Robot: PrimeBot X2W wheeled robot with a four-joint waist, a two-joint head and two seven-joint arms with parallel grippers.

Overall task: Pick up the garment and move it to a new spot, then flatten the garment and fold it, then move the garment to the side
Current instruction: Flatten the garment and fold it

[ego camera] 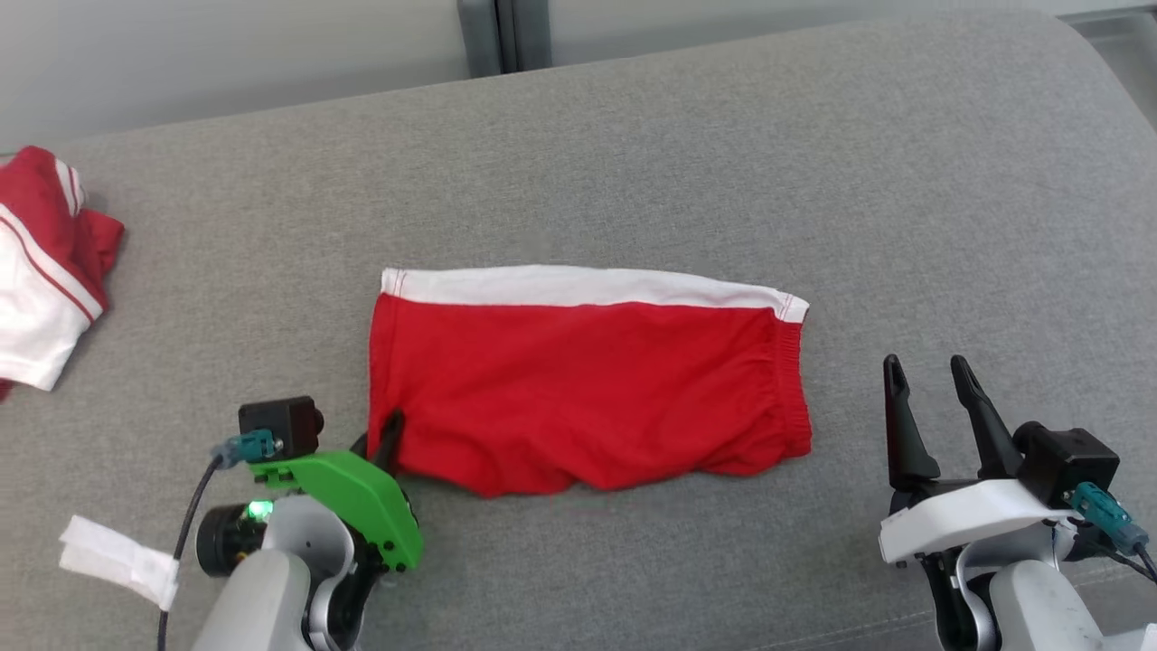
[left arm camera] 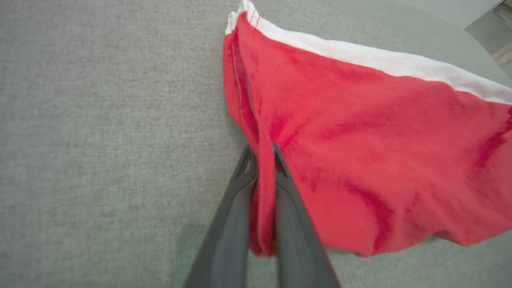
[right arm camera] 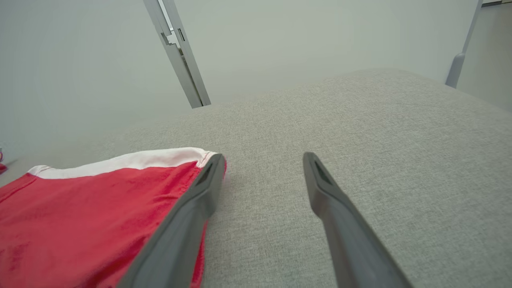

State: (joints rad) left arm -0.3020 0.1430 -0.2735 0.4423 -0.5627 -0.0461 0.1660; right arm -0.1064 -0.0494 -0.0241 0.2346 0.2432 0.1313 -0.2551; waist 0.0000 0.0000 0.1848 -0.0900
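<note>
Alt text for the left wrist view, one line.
The left gripper is shut on a fold at the edge of the red garment, which lies on a grey fabric surface. A white band runs along one edge.

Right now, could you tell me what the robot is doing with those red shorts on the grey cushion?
The left gripper has its jaws shut on the left edge of the red shorts, which lie fairly flat on the grey cushion. The right gripper is off their right edge, jaws open, holding nothing. Another red and white garment lies crumpled at the far left.
</note>
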